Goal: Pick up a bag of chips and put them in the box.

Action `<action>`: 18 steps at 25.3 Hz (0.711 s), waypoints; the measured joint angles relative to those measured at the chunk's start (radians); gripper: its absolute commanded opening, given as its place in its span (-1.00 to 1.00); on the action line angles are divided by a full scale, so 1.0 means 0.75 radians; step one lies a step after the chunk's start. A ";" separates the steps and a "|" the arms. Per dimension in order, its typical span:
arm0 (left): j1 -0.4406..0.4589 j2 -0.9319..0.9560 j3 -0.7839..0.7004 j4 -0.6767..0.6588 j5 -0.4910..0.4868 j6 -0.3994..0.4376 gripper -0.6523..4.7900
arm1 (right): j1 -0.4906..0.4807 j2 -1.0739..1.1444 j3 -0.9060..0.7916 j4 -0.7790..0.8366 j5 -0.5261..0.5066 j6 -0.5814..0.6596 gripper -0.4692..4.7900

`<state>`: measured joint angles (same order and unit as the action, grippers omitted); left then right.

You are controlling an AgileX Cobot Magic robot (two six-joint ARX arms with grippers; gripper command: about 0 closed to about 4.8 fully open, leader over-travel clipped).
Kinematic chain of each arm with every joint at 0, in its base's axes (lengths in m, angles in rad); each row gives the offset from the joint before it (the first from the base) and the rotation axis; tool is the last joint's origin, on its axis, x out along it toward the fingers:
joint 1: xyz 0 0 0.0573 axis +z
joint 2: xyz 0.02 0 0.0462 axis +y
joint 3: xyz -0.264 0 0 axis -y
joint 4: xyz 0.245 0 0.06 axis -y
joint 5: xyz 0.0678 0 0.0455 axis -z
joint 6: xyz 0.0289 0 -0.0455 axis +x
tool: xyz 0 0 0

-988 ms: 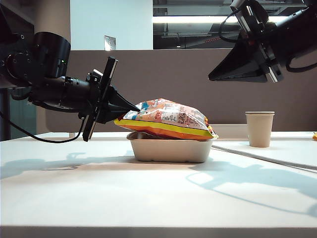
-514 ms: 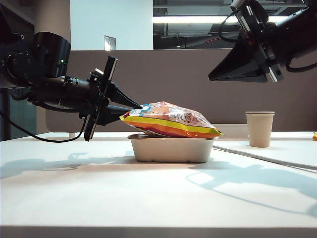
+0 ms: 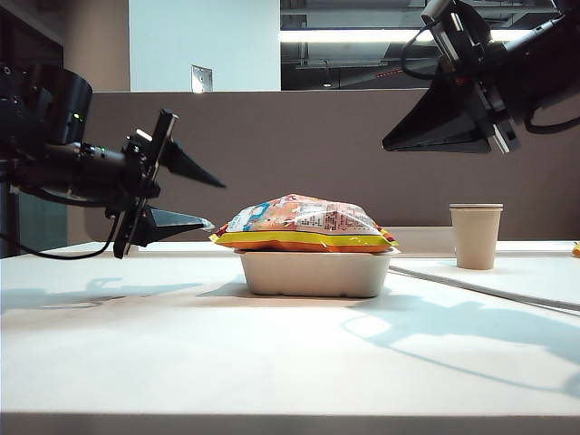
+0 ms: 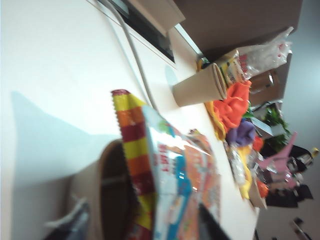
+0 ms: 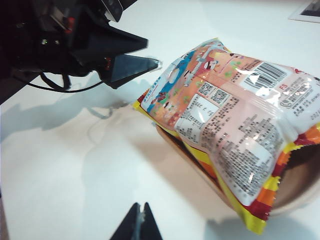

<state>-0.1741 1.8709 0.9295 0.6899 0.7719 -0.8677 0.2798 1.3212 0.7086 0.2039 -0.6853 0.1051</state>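
Where the bag sits: the bag of chips (image 3: 304, 225) lies flat on top of the box (image 3: 313, 274), resting across its rim, not down inside it.
Long axis: in the exterior view the bag runs level, left to right, along the box's length; both ends overhang the rim a little.
Pointing: the striped yellow-and-orange end seam (image 4: 132, 150) faces the left tool; the white text panel (image 5: 240, 145) faces up.
Box: shallow beige tray on the white surface (image 3: 272, 353), near the middle; its brown inside shows past the bag's corner in the right wrist view (image 5: 295, 175).
Left tool (image 3: 213, 201): fingers spread apart, one above the other, holding nothing; just left of the bag's end, clear of it, above the surface.
Right tool (image 5: 139, 220): fingertips pressed together, nothing between them; held high at upper right in the exterior view (image 3: 391, 141), well above the bag and box.
Paper cup (image 3: 475, 235): upright on the surface, right of the box, apart from it.
Beyond the cup: a jumble of coloured items (image 4: 240, 120) in the left wrist view, blurred.
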 measured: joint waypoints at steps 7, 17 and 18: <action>0.004 -0.388 0.004 0.002 -0.032 0.179 0.34 | 0.000 -0.034 -0.001 -0.005 0.086 -0.038 -0.78; 0.022 -1.072 0.006 -0.194 -0.002 0.455 0.34 | -0.001 -0.637 0.001 -0.184 0.303 -0.100 -0.79; 0.022 -1.132 0.005 -0.285 -0.004 0.515 0.34 | -0.001 -0.691 0.001 -0.244 0.353 -0.122 -0.79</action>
<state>-0.1574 1.0218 0.9333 0.4759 0.7689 -0.4812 0.2794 0.8032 0.7090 0.0208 -0.4206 0.0135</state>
